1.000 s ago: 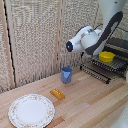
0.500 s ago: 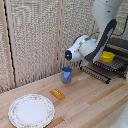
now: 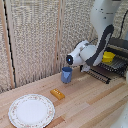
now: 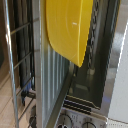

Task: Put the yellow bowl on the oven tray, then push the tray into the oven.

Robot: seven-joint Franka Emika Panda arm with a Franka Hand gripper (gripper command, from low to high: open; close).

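The yellow dish [image 3: 108, 56] sits on the baking sheet [image 3: 102, 73], a dark wire rack sticking out of the oven [image 3: 120, 46] at the exterior view's right. My white arm bends down in front of the rack. The gripper [image 3: 94, 65] is a dark shape at the rack's near edge, mostly covered by the forearm, and its fingers cannot be made out. The wrist view shows the yellow dish [image 4: 65, 27] very close, resting on the baking sheet [image 4: 50, 75], with the oven [image 4: 92, 87] cavity and knobs beyond. No fingers show there.
A blue cup [image 3: 66, 75] stands on the wooden table just under the arm's elbow. A small orange block [image 3: 57, 93] lies nearer the front. A white floral-rimmed plate [image 3: 31, 110] sits at the exterior view's front left. A woven screen backs the table.
The arm's elbow has dropped lower and swung toward the blue cup. The yellow dish has stayed on the baking sheet.
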